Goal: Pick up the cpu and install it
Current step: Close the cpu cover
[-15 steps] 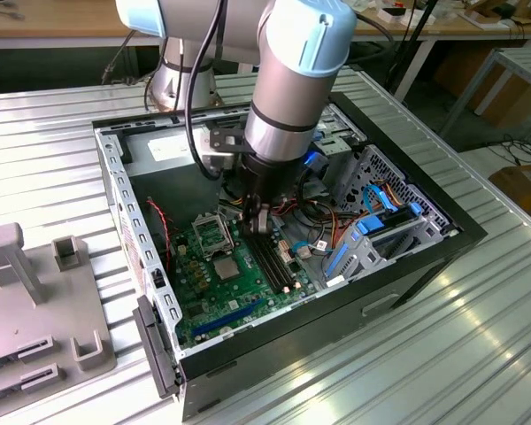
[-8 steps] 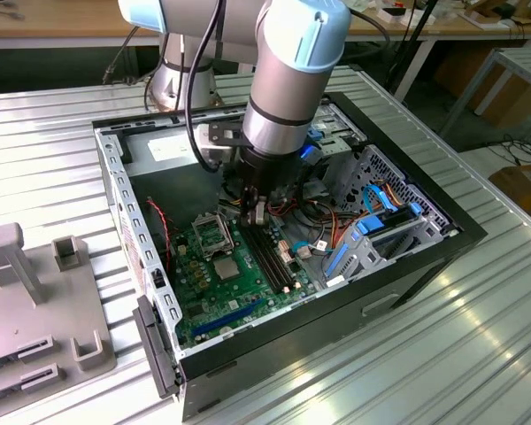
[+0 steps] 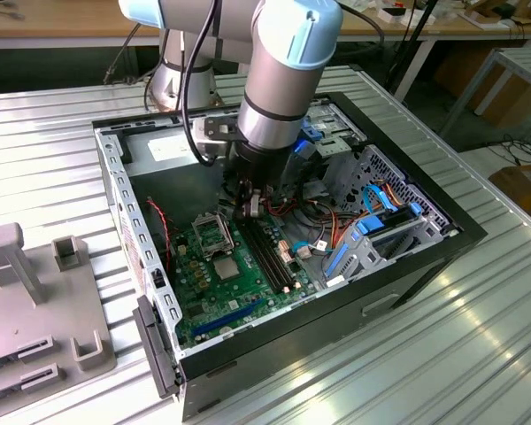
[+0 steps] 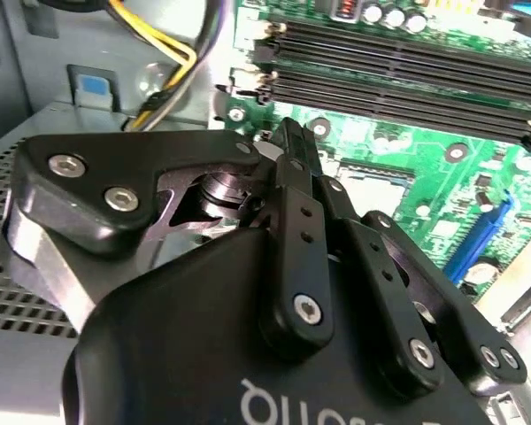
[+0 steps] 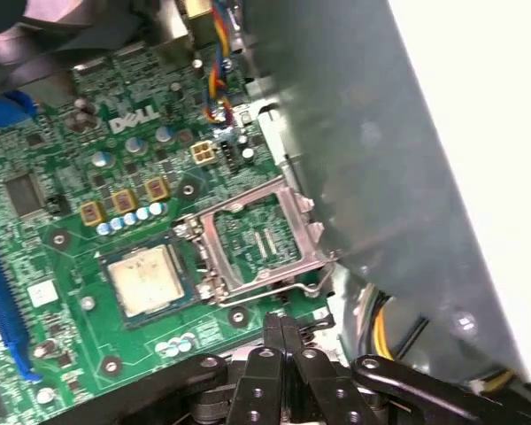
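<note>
Beside its open load plate, the cpu appears seated on the motherboard; the pincer hovers near, closed on nothing. Any press should come down square and light, keeping it flat.

The computer case is laid on the table, open side up, with a rack parked on the table to the exterior view's left of it. The motherboard is bedded flat in the case floor. The cpu is seated on the board, with the hinged frame flipped open right beside it. The memory slots are set to the exterior view's right of the cpu, and the drive cage further right. The gripper is hung over the board, near frame and slots.
</note>
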